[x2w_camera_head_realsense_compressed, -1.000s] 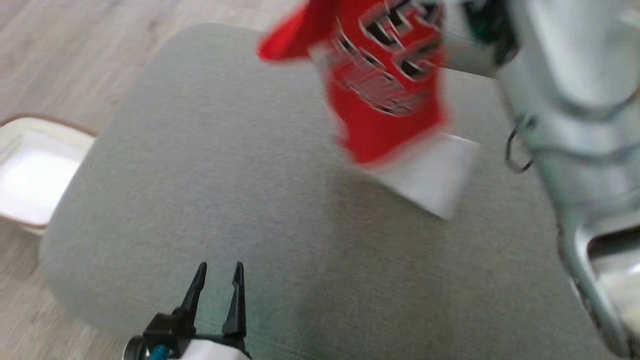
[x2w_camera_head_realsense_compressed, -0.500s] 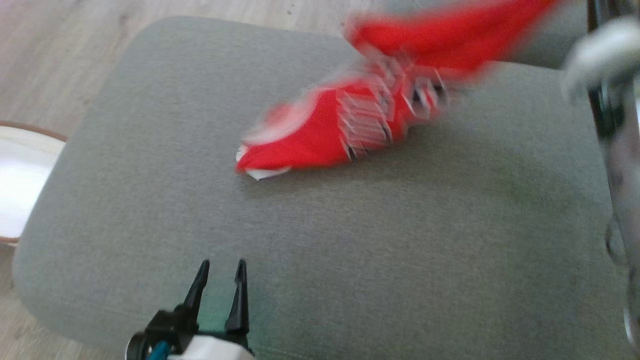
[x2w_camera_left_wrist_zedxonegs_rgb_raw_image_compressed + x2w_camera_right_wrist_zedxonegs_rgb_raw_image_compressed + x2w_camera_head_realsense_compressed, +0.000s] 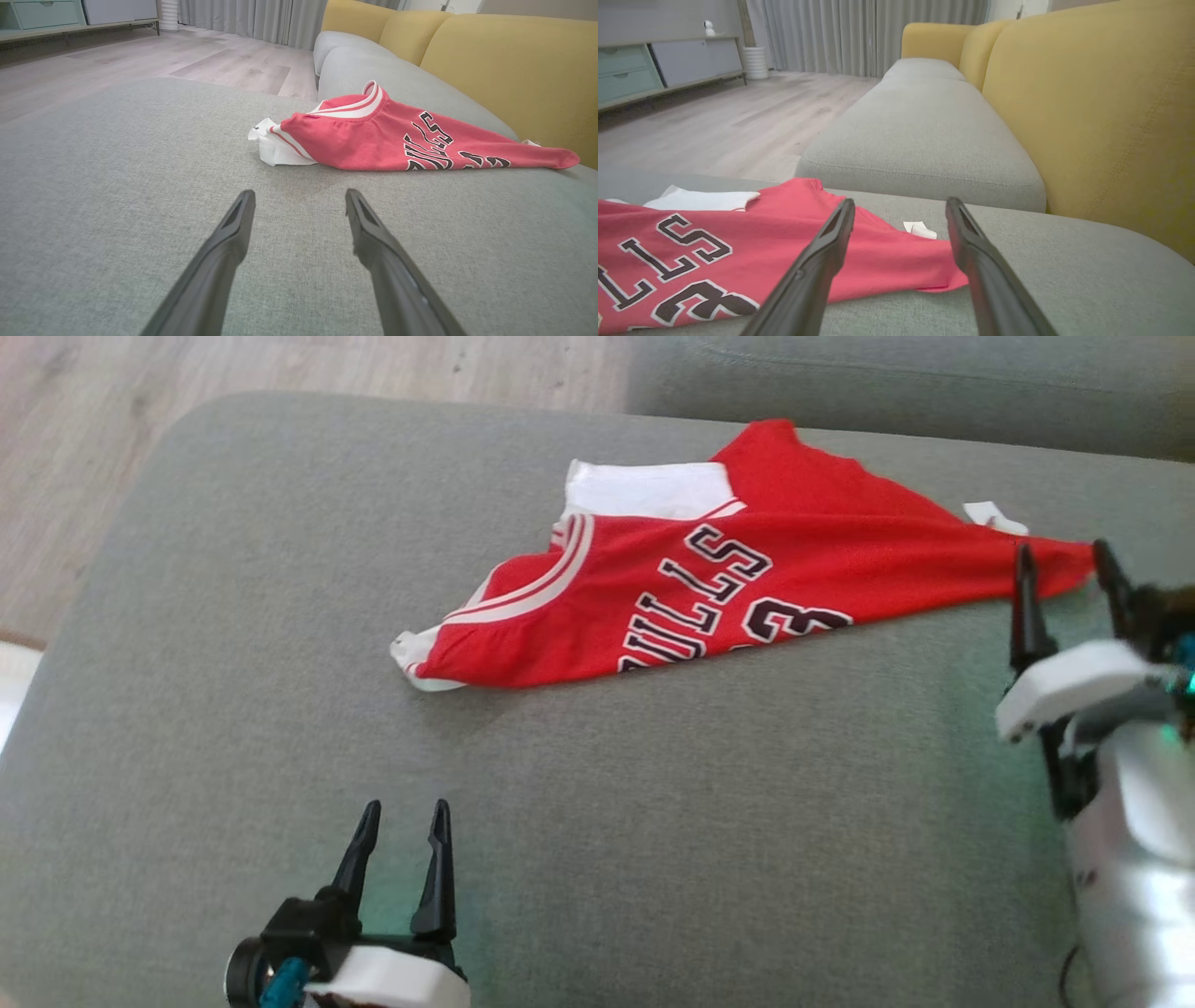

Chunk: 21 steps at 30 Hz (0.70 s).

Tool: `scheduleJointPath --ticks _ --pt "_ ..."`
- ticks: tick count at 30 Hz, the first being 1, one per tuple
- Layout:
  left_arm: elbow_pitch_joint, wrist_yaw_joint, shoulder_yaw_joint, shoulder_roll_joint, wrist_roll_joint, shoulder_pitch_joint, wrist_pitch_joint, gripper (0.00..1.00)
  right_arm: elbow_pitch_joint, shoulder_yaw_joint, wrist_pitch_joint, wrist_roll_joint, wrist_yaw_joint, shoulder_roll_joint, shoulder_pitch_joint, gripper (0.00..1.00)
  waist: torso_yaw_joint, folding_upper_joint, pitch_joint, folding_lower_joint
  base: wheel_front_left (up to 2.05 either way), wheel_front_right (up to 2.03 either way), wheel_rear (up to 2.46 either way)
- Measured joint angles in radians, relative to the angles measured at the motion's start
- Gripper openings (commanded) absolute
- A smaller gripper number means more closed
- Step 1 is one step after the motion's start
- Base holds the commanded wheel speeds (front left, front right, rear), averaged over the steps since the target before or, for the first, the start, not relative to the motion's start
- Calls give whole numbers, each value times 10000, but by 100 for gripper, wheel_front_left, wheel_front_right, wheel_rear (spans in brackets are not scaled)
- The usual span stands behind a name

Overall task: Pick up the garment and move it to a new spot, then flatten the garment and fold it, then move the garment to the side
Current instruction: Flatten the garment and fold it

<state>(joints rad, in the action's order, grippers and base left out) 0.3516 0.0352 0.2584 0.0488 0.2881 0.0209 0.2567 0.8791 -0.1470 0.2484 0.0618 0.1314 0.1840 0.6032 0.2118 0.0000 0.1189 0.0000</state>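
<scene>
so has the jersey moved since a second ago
Yes. The jersey was hanging in the air above the grey cushion; it has come down and now lies spread on it, its right tip by the open right pincer.

The jersey [image 3: 709, 597], a second ago dangling above the grey cushion [image 3: 653, 840] from the right gripper [image 3: 1062, 551], now lies spread on it; that gripper has let go, its fingers parted at the jersey's corner.

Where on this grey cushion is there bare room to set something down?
Bare cushion lies between the jersey and the left gripper, and from the jersey's white-trimmed end to the cushion's left edge. Crowded: far right, jersey corner by the right gripper.
</scene>
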Motion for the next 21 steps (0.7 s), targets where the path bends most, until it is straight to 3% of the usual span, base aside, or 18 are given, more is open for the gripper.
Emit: scheduleJointPath --ticks 7,21 --pt "0 59 -102 0 -63 -12 0 100 -2374 445 17 -784 0 -777 -2382 100 -531 0 -52 0 0 0 0" --pt "1160 683 -711 -25 -571 2667 0 100 -3336 1415 21 -1166 0 -1101 -3601 100 -1168 0 718 1 0 0 0"
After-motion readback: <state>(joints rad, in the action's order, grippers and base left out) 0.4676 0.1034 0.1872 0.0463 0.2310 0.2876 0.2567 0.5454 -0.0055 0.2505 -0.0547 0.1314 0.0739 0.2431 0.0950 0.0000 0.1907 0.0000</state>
